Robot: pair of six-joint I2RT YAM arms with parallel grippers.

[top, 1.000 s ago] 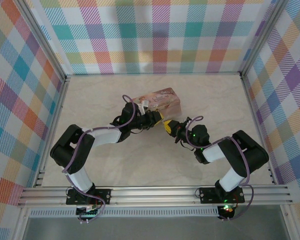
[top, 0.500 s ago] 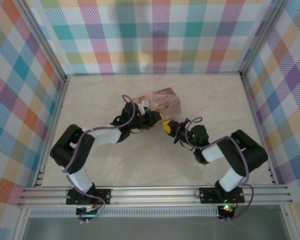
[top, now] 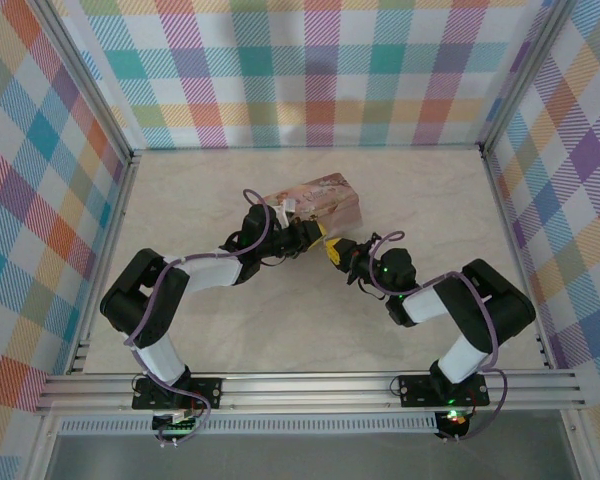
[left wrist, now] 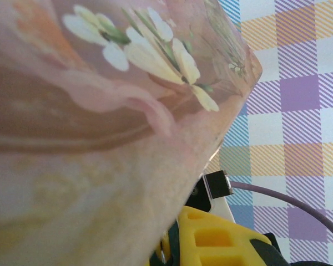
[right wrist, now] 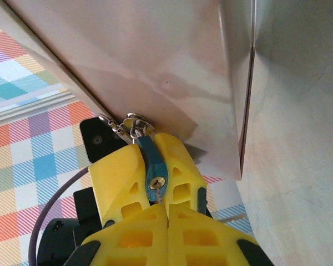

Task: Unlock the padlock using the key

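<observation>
The pink floral tin (top: 320, 198) lies mid-table, and its front side takes up the top of the right wrist view. The small blue padlock (right wrist: 154, 160) hangs from the tin's latch ring (right wrist: 134, 123). My left gripper (right wrist: 150, 147) is shut on the padlock's body, one yellow finger on each side. My right gripper (right wrist: 167, 208) is shut on the key (right wrist: 160, 195), a thin metal sliver whose tip sits in the brass keyhole (right wrist: 157, 181). From above, the left gripper (top: 317, 238) and right gripper (top: 338, 252) meet tip to tip at the tin's near corner.
The tin's flowered side (left wrist: 100, 111) looms close in the left wrist view, with a yellow finger (left wrist: 222, 244) and a purple cable (left wrist: 288, 202) below it. Plaid walls (top: 320, 70) and metal posts (top: 510, 120) ring the marble tabletop (top: 310, 330).
My right gripper has barely moved, with the key. The left gripper has held its place on the padlock, its jaws a touch tighter.
</observation>
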